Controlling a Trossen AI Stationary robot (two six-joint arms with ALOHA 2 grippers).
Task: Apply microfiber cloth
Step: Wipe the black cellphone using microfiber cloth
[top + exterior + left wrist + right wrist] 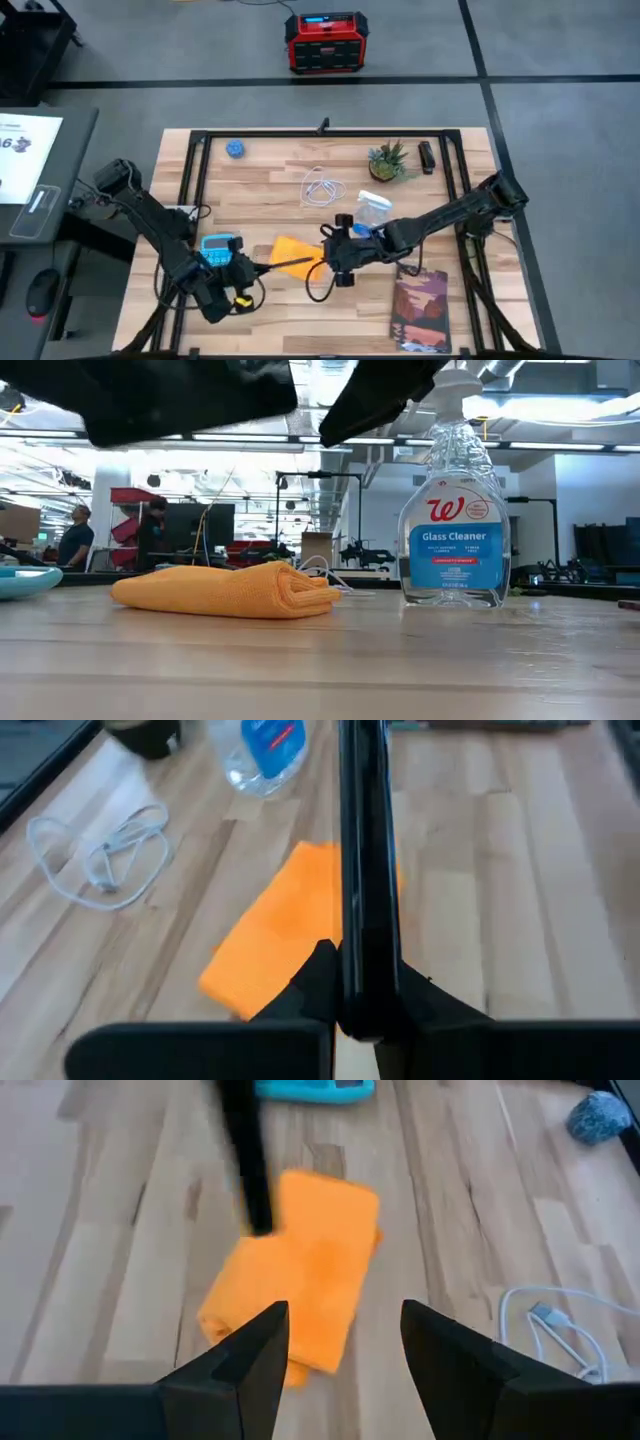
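1. While my left gripper (365,1020) clamps 1 black smartphone (365,870) edge-up over the microfiber cloth (290,250), my right gripper (340,1345) hovers beside it, fingers spread.
2. I count 1 folded cloth and 1 glass cleaner bottle (455,510) on the wooden table (300,310).

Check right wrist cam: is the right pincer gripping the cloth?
No. The right pincer hangs open above the microfiber cloth, fingers apart and holding nothing.

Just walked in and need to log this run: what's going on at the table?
The left gripper is shut on a black smartphone, holding it edge-on above the folded microfiber cloth. The right gripper hovers open over the cloth, not touching it. A glass cleaner bottle stands nearby.
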